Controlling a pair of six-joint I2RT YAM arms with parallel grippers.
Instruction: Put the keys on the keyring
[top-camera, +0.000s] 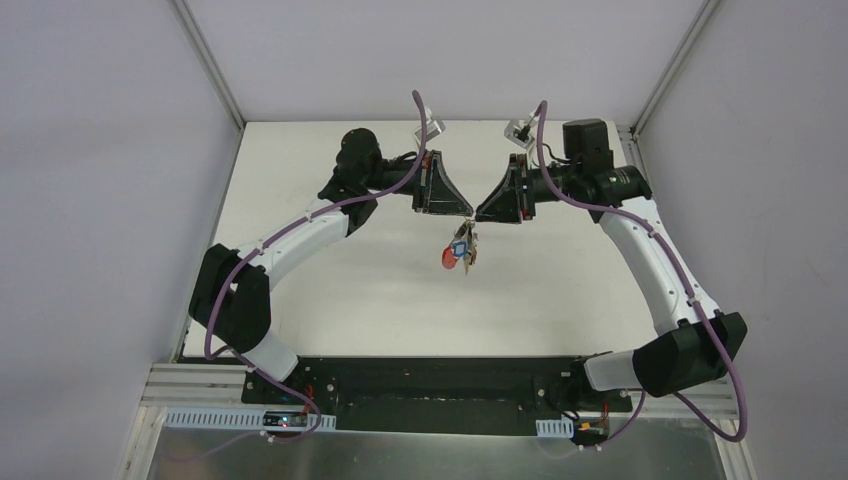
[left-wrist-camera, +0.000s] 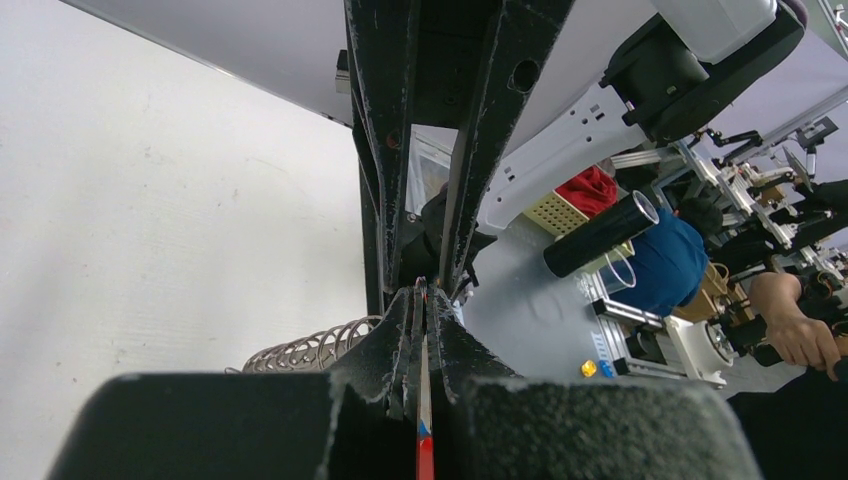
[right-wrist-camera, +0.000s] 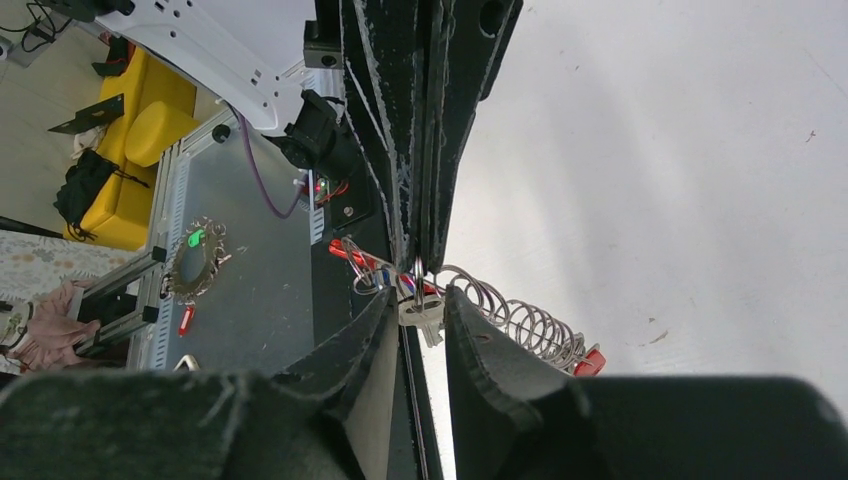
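Above the middle of the white tabletop (top-camera: 560, 290), my two arms reach inward from either side until their tips almost meet, well clear of the surface. As I judge it, holding the work in the air lets the loose parts hang free. Bringing both tips to one spot lets one claw steady the ring while the other feeds a key. My left claw (left-wrist-camera: 425, 300) is fully closed. Its pads pinch a thin strip, seen edge-on, that turns red and blue toward the bottom of the left wrist view. I take this strip for the keyring (left-wrist-camera: 425, 448), gripped at its edge so that it can swing. From overhead, a small bunch of keys (top-camera: 461, 248) with a blue part and a red part dangles just below the point where the tips meet. My right claw (right-wrist-camera: 420, 300) is narrowly parted, with a slim gap showing between its pads. One silver key (right-wrist-camera: 421, 314) sits in that gap, right at the tips; I cannot tell whether either pad touches it. Just behind it a coiled wire spring (right-wrist-camera: 520, 322) trails off to the right with a red piece at its far end. A few red and blue bits, likely more keys, cluster to the left of the tips. So the ring lies inside my left claw and the key to be added lies between the fingers of my right claw, the two nearly touching.
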